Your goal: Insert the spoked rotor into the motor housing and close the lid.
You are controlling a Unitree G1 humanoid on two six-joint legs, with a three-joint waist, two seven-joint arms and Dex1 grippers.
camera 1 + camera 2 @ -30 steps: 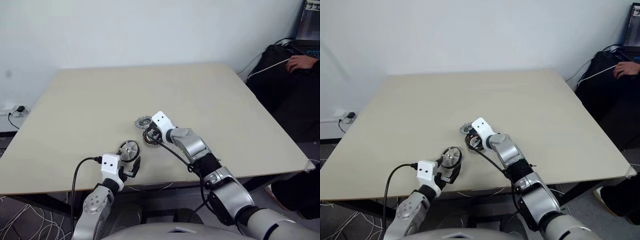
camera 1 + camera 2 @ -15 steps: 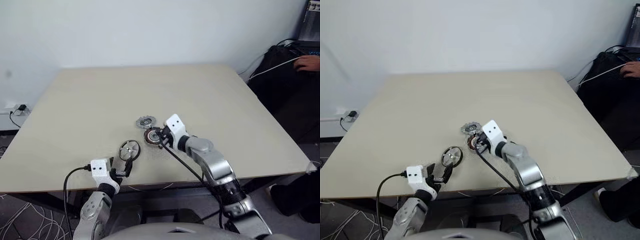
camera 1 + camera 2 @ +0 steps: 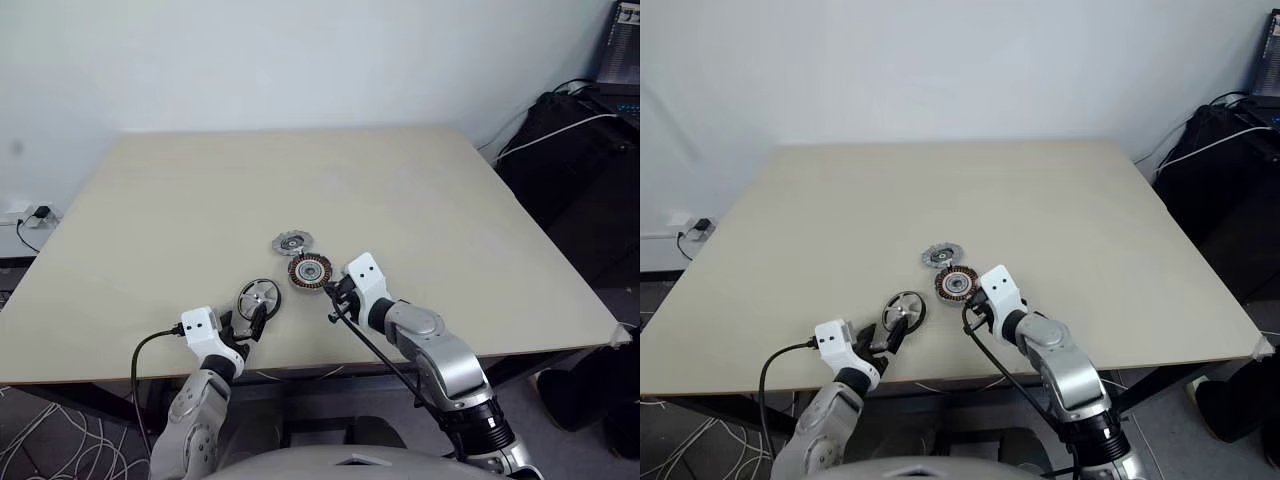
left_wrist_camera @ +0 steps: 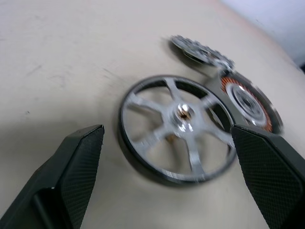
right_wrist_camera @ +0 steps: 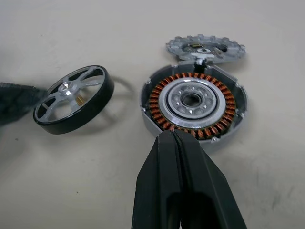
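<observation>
The spoked rotor (image 3: 259, 297) sits tilted on the table near the front edge, with a dark rim and silver spokes. My left gripper (image 4: 167, 138) is open just in front of it, one finger on each side of the rotor (image 4: 178, 126) without touching it. To the right of the rotor sits the motor housing (image 3: 310, 270), its copper windings (image 5: 193, 100) facing up. The notched lid (image 3: 290, 242) lies right behind the housing, against its far edge (image 5: 205, 47). My right gripper (image 5: 174, 136) is shut and empty, its tip just short of the housing's near side.
The beige table (image 3: 200, 190) has its front edge close behind both grippers. Black cables hang from both wrists over that edge. A dark bag with a white cord (image 3: 585, 130) stands beyond the table's right side.
My right gripper has drawn back from the motor housing, which now shows whole. My left gripper has rolled and now brackets the rotor. The person's hand at the far right has gone.
</observation>
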